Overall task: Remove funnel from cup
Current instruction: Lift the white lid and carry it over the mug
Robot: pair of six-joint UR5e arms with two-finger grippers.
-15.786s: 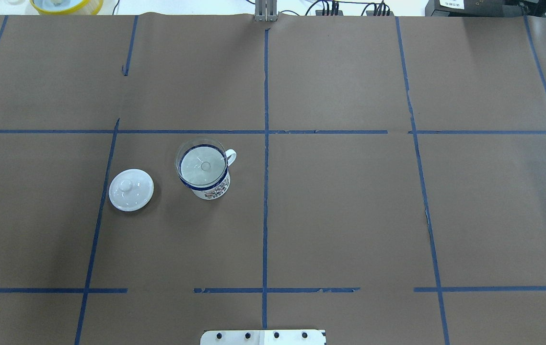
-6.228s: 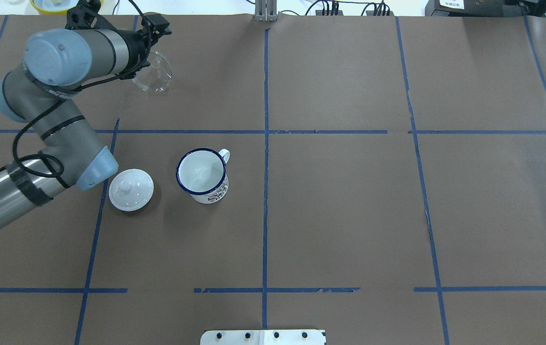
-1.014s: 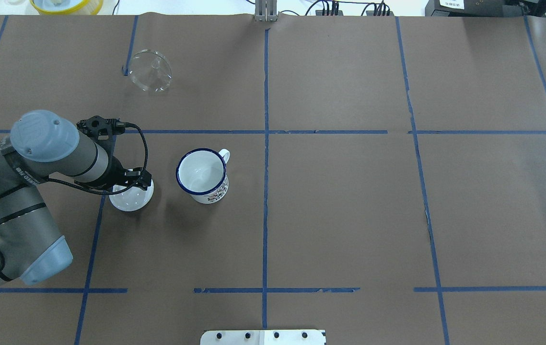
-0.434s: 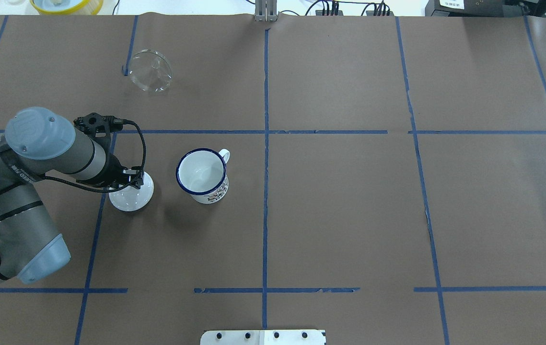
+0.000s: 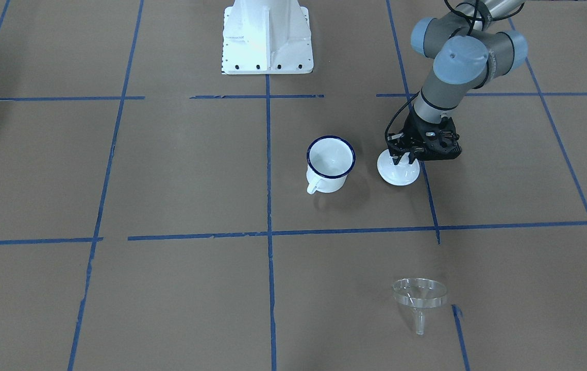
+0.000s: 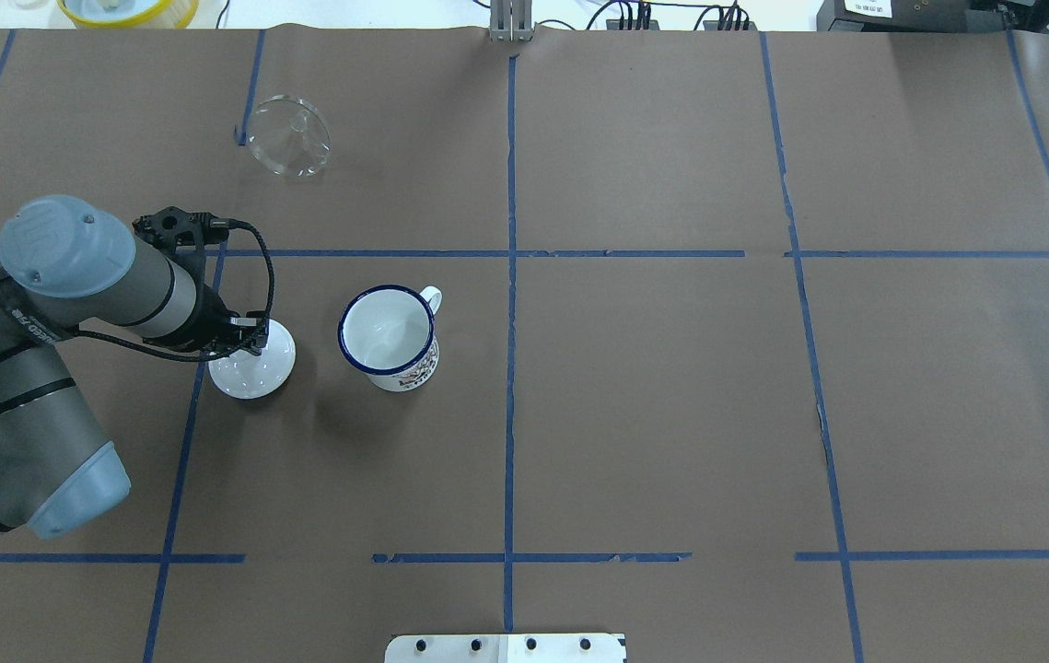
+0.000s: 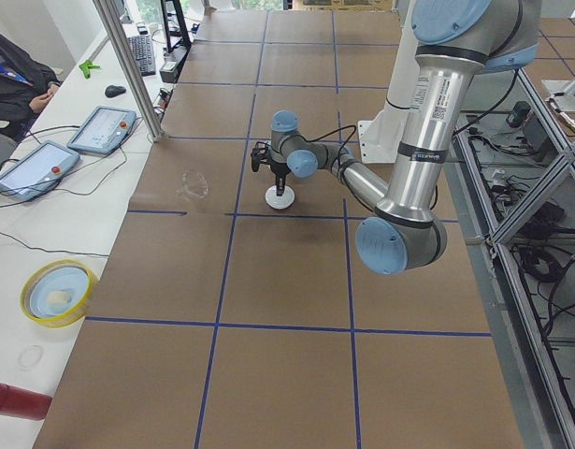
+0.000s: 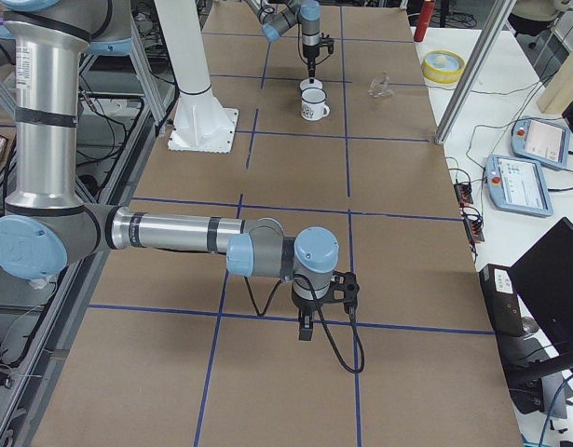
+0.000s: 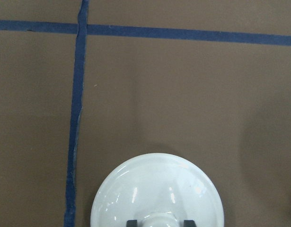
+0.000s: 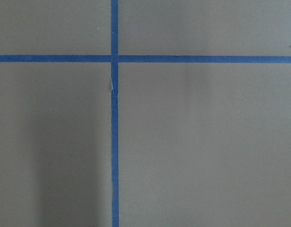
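The clear funnel (image 6: 289, 138) lies on its side on the paper at the far left, apart from the cup; it also shows in the front view (image 5: 419, 296). The white cup (image 6: 389, 336) with a blue rim stands upright and empty (image 5: 330, 162). My left gripper (image 6: 248, 343) points down on the white lid (image 6: 257, 373) left of the cup. In the left wrist view its fingertips (image 9: 132, 222) sit against both sides of the lid's knob (image 9: 159, 220). My right gripper (image 8: 305, 333) hangs over bare paper far from these; I cannot tell whether it is open or closed.
Brown paper with blue tape lines covers the table (image 6: 653, 414). The white robot base (image 5: 267, 36) stands at the near edge. A yellow bowl (image 6: 128, 9) sits beyond the far left edge. Tablets and an operator show in the left side view.
The funnel left the cup and now lies at the far left. My left arm came back to the lid; in the last second its wrist shifted slightly while the gripper stayed on the lid.
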